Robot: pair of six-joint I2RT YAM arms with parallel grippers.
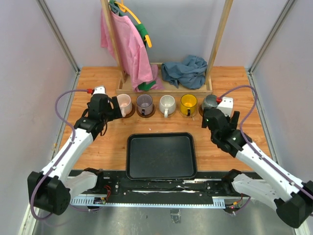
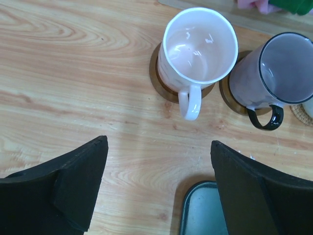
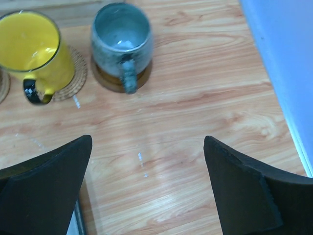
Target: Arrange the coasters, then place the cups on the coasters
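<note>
Along the worktop's point(image 1: 98, 147) twelve o'clock side, five cups stand in a row, each on its own coaster point(image 2: 155, 81): pink cup point(image 1: 124, 104), purple-grey cup point(image 1: 145, 103), white cup point(image 1: 167, 104), yellow cup point(image 1: 188, 104), grey-blue cup point(image 1: 211, 102). And the left pincer point(image 2: 159, 142) gapes wide, gripping nothing, pink cup at its one o'clock. Over to the right pincer point(image 3: 147, 138): spread apart too, empty, grey-blue cup at its eleven o'clock. At six o'clock of the row lies the black tray point(image 1: 161, 156).
</note>
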